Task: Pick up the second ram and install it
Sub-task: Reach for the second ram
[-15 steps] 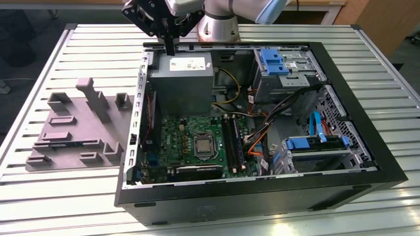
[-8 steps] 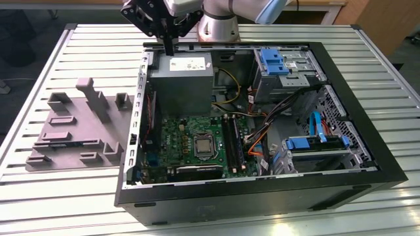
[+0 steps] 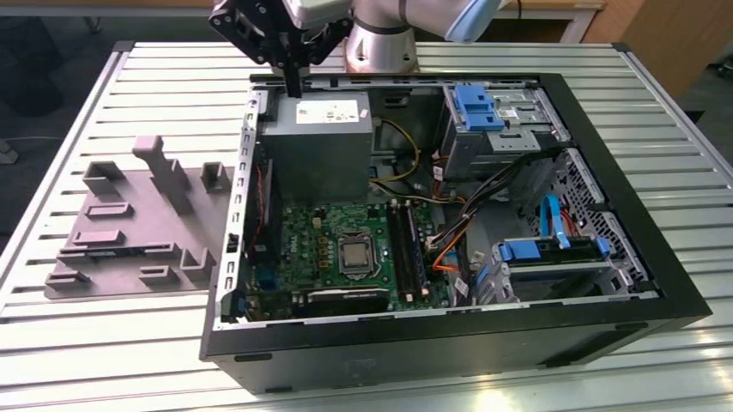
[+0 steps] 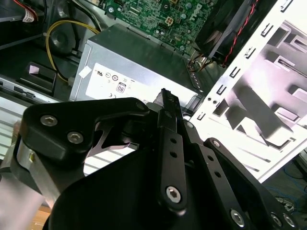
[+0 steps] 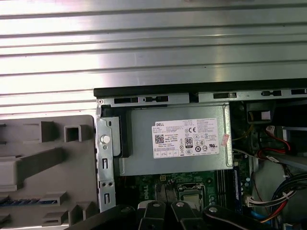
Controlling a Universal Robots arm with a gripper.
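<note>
My gripper (image 3: 295, 86) hangs above the back left corner of the open computer case (image 3: 641, 283), just over the grey power supply (image 3: 321, 142), which appears in both wrist views (image 5: 177, 143) (image 4: 124, 62). Its black fingers (image 4: 168, 103) are pressed together and nothing shows between them. A thin dark blue strip (image 5: 19, 201), apparently the second ram, lies in a slot of the grey fixture plate (image 3: 126, 232) on the exterior view's left of the case. The black memory slots (image 3: 407, 249) run along the green motherboard (image 3: 309, 249), and a blue-green stick (image 5: 236, 179) stands in one.
The case stands on a slatted metal table (image 3: 103, 343). Orange and blue cables (image 3: 452, 245), blue drive brackets (image 3: 481, 107) and a drive cage (image 3: 550, 257) crowd the exterior view's right side of the case. Raised blocks (image 3: 154, 154) stick up from the fixture plate.
</note>
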